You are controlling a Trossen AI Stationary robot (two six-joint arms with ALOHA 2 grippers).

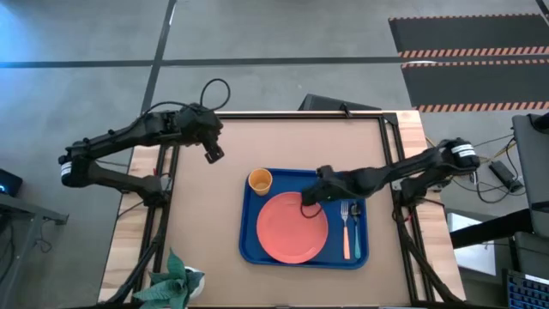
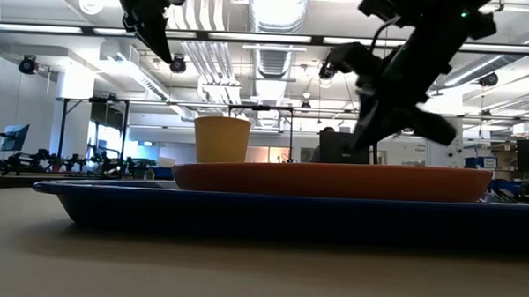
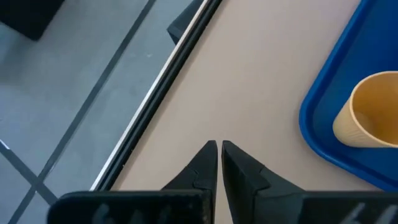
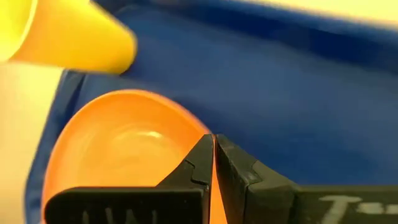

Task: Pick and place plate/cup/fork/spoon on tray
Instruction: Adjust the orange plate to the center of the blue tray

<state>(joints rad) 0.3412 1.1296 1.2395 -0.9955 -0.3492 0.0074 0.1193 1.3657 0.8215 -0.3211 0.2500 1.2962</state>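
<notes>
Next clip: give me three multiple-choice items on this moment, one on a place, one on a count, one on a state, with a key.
1. Where does the cup stand?
A. on the tray's far-left corner
B. on the plate
C. on the bare table

2. How many utensils lie on the tray?
A. none
B. two
C. four

3. What is the right claw doing?
A. hanging open over the floor
B. shut above the plate
C. gripping the cup

Key: 1 A, the cup sits in that blue corner. 2 B, fork and spoon lie beside the plate. 3 B, the low view shows the plate below its shut fingers.
</notes>
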